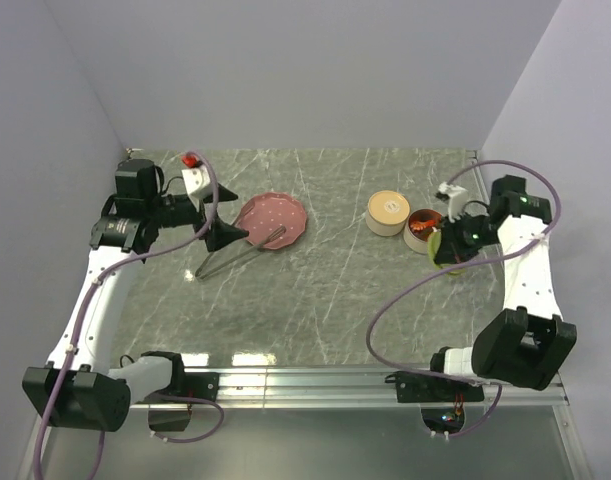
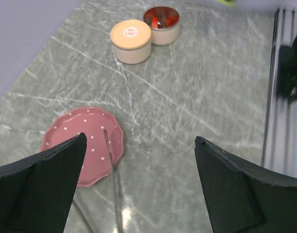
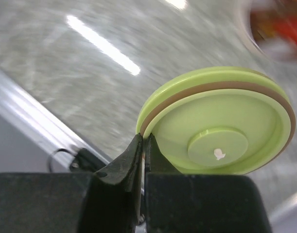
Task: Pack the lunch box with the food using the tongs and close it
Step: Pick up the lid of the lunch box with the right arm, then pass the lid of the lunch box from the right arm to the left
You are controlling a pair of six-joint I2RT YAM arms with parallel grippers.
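The tongs (image 1: 239, 255) lie on the table with their tips resting on the pink dotted plate (image 1: 275, 218). My left gripper (image 1: 219, 222) hovers open just left of the plate; in its wrist view the tongs (image 2: 112, 174) run between its wide-apart fingers (image 2: 51, 184). The lunch box stands as two round tiers: a cream closed one (image 1: 388, 213) and an open one (image 1: 421, 228) holding red-orange food (image 2: 161, 19). My right gripper (image 3: 144, 141) is shut on the rim of the green lid (image 3: 221, 131), held on edge beside the open tier (image 1: 437, 243).
The plate (image 2: 87, 131) looks bare of food. A metal rail (image 1: 315, 380) runs along the near table edge. Grey walls close the back and both sides. Cables loop from both arms over the table.
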